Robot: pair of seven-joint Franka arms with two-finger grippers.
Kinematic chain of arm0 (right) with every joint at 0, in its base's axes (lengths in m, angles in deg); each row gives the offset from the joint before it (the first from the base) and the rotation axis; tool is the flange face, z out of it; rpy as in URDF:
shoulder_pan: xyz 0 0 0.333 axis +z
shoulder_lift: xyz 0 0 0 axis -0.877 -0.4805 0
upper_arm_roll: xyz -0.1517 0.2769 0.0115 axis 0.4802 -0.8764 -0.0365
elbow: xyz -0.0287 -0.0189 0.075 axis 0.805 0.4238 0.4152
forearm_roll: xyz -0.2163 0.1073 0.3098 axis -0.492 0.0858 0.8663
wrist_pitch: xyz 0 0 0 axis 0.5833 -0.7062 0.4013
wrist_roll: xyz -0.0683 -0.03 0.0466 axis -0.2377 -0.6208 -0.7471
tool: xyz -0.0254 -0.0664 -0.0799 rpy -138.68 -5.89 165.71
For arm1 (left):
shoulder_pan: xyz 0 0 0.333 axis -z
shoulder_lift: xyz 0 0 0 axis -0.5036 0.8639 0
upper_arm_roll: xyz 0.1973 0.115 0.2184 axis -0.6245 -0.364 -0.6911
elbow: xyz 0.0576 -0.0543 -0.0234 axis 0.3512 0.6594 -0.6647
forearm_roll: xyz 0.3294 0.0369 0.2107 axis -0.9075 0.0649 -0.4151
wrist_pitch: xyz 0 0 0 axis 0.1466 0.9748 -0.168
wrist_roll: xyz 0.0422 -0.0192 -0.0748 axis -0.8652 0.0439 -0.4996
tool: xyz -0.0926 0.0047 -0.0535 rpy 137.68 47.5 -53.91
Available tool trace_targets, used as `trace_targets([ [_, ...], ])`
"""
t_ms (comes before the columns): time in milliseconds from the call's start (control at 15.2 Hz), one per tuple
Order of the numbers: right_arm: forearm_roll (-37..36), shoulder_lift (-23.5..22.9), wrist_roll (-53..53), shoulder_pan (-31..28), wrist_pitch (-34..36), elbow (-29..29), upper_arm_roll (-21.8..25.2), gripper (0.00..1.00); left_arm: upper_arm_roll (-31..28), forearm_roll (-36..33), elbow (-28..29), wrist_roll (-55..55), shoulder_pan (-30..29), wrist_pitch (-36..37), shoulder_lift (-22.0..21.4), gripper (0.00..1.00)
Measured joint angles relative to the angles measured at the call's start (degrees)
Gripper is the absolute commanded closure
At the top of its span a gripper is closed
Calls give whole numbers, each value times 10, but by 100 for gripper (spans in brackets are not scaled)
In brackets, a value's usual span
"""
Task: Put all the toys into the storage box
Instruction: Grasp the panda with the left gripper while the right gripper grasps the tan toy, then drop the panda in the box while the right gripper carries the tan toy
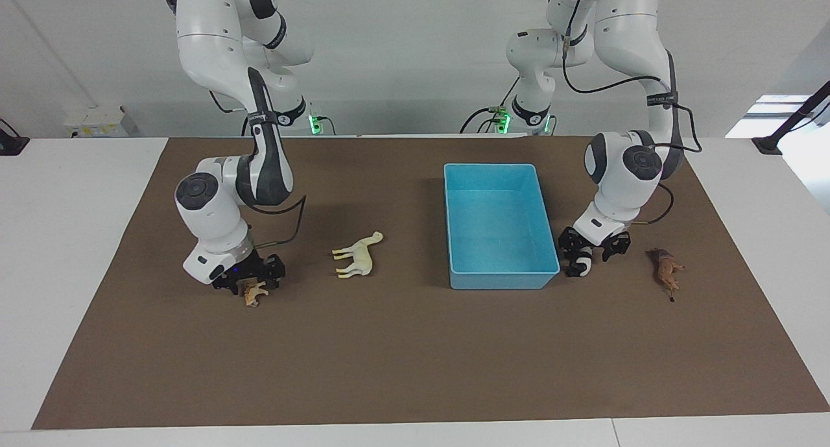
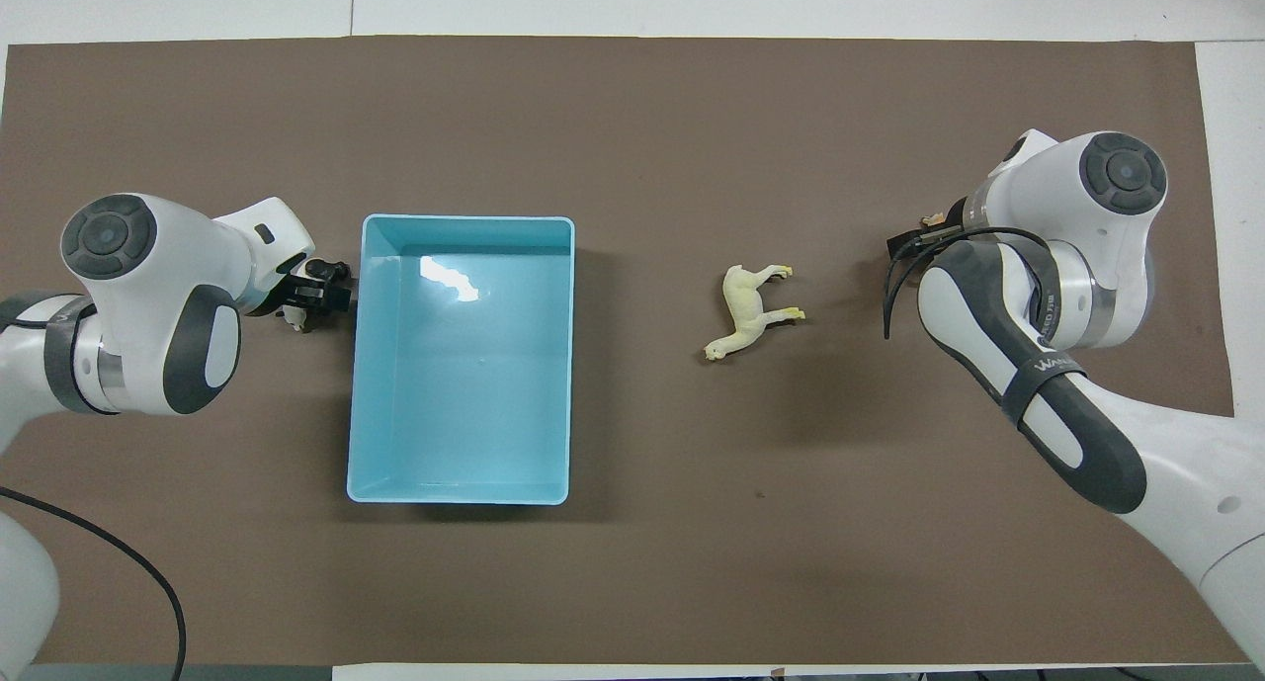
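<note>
The light blue storage box [image 1: 502, 280] stands empty on the brown mat; it also shows in the overhead view [image 2: 459, 496]. My left gripper [image 1: 589, 249] is open, low over the black-and-white panda [image 1: 581, 263], right beside the box's wall toward the left arm's end. The overhead view shows this gripper [image 2: 314, 291] covering most of the panda [image 2: 293, 315]. My right gripper [image 1: 249, 279] is open, low around the tan big cat [image 1: 255, 294]. The cream long-necked toy [image 1: 356, 255] lies on its side between the cat and the box. The brown maned toy [image 1: 666, 270] lies beside the left gripper.
The brown mat [image 1: 415, 356] covers the white table. In the overhead view the right arm [image 2: 1048, 365] hides most of the cat, and the left arm [image 2: 148, 305] hides the maned toy. The cream toy [image 2: 751, 310] shows there in full.
</note>
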Motion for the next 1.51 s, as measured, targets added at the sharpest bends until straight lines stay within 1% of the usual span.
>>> trace_targets([
  [66,0,0,-3,0,0,0,0,14,0,0,0,-3,0,-2,0,36],
  [131,0,0,-5,0,0,0,0,30,0,0,0,-10,0,-3,1,53],
  [197,-1,0,-6,0,0,0,0,57,0,0,0,-21,0,-3,1,69],
  [263,-2,0,-6,0,0,0,0,85,0,0,0,-32,0,-4,1,78],
  [329,-2,0,-6,0,0,0,0,100,0,0,0,-45,1,-4,1,87],
  [394,-3,0,-6,0,0,0,0,100,0,0,-1,-61,1,-4,0,96],
  [460,-3,0,-6,0,0,0,0,100,-1,0,-1,-77,1,-4,0,100],
  [592,-3,0,-6,0,0,0,0,100,-1,0,-2,-91,1,-2,0,100],
  [723,-3,1,-6,0,0,0,0,100,-1,0,-15,-96,1,20,0,100],
  [854,-3,1,-6,0,0,0,0,100,-1,1,-67,-100,1,91,-1,100],
  [1117,-3,1,-6,0,9,-9,0,100,0,32,-200,-124,1,273,-8,95],
  [1249,-3,5,-6,0,44,-35,0,100,9,43,-231,-177,8,333,-17,95],
  [1380,-3,18,-6,3,93,-69,0,100,15,46,-222,-259,48,350,-28,94],
  [1446,-3,29,-6,6,120,-86,0,100,17,46,-204,-296,76,351,-34,91],
  [1512,-3,41,-6,7,146,-101,0,100,18,46,-182,-324,103,348,-40,85],
])
